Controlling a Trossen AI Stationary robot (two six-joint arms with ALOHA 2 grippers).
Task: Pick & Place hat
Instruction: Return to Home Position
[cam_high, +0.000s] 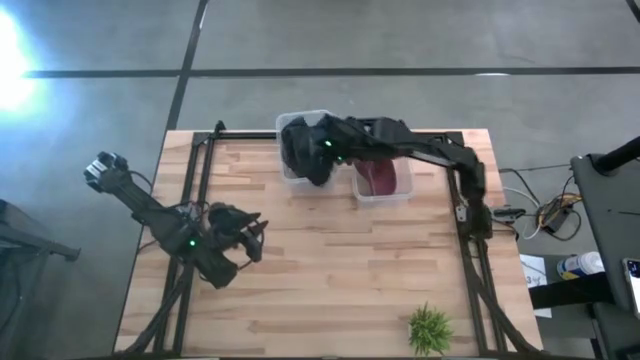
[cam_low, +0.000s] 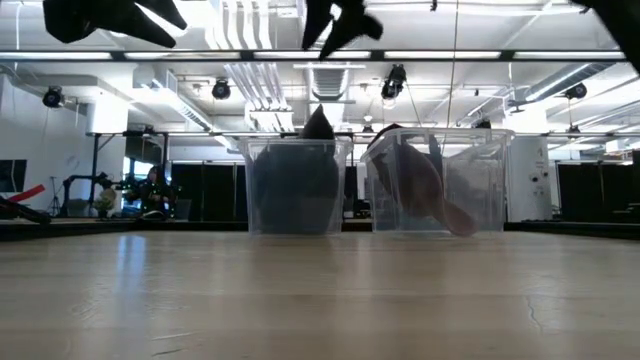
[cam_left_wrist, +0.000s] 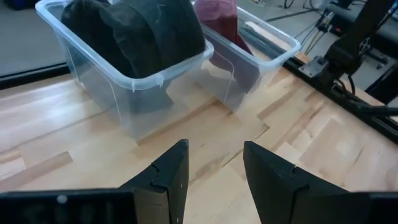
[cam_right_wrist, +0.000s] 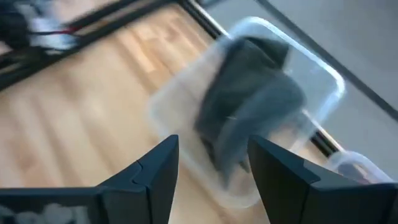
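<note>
A dark hat (cam_high: 298, 150) (cam_low: 298, 180) (cam_right_wrist: 249, 93) sits bunched in the left clear bin (cam_high: 292, 118) at the table's far edge, its peak rising above the rim. A maroon hat (cam_high: 382, 178) (cam_low: 420, 185) (cam_left_wrist: 221, 15) leans inside the right clear bin (cam_high: 385, 198). My right gripper (cam_high: 323, 152) (cam_right_wrist: 211, 168) hangs open above the dark hat's bin; the low view shows it (cam_low: 340, 25) well clear of the hat's peak. My left gripper (cam_high: 255, 235) (cam_left_wrist: 214, 171) waits open over the table's left middle, pointing toward both bins.
The two bins stand side by side against the far edge. A small green plant (cam_high: 430, 328) stands near the near right corner. Black frame rails (cam_high: 200, 170) run along the table's left and right sides. Bare wood lies between the bins and the near edge.
</note>
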